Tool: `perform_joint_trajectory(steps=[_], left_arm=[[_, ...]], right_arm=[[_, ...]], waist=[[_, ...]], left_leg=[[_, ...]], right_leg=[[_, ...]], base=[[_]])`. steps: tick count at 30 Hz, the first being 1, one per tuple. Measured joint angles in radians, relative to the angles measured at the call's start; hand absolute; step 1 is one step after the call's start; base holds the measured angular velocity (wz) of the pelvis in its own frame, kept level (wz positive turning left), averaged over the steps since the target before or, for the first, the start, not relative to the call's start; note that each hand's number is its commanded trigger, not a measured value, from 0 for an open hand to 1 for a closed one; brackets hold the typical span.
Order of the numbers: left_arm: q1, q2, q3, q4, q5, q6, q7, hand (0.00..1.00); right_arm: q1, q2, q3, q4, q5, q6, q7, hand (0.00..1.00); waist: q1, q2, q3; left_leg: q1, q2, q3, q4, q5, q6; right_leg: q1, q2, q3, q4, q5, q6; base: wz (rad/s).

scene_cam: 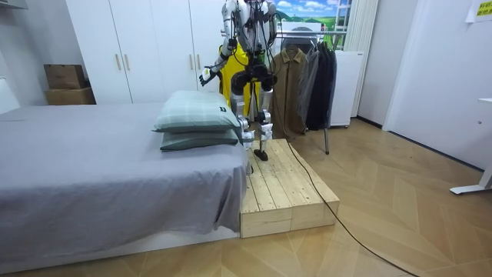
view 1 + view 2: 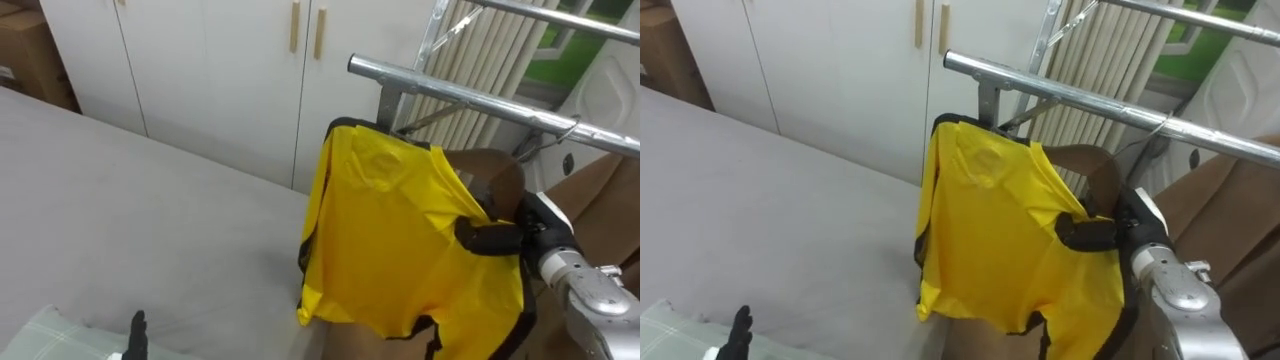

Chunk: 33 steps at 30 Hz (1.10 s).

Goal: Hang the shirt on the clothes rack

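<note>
Plainly, right hand's [image 2: 537,236] fingers [image 2: 486,238] clamp yellow shirt [image 2: 390,240] by rail [image 2: 460,95]; left hand's [image 2: 137,333] fingers straight.

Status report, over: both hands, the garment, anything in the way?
Right hand shut on yellow garment, held up beside the metal rail. Left hand open, low over the bed. Brown coat hangs close behind it.
</note>
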Motion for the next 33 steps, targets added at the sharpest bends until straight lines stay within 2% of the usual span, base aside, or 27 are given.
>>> perform_joint_trajectory(steps=[17,33], left_arm=[[-0.009,0.005,-0.006,0.062,0.000,0.007,-0.002,0.00],[-0.011,0.006,-0.009,0.073,0.000,0.007,-0.002,0.00]], right_arm=[[0.001,0.001,0.001,0.088,0.006,-0.031,-0.010,1.00],[0.001,0.001,0.001,0.089,0.006,-0.032,-0.010,1.00]], waist=[[0.009,-0.005,-0.0016],[0.009,-0.005,-0.0017]], left_leg=[[0.024,0.000,-0.009,0.000,0.000,0.000],[0.024,0.000,-0.009,0.000,0.000,0.000]], right_leg=[[0.030,-0.003,-0.012,-0.001,-0.002,0.002],[0.029,-0.004,-0.014,-0.001,-0.002,0.002]], base=[[0.01],[0.00]])
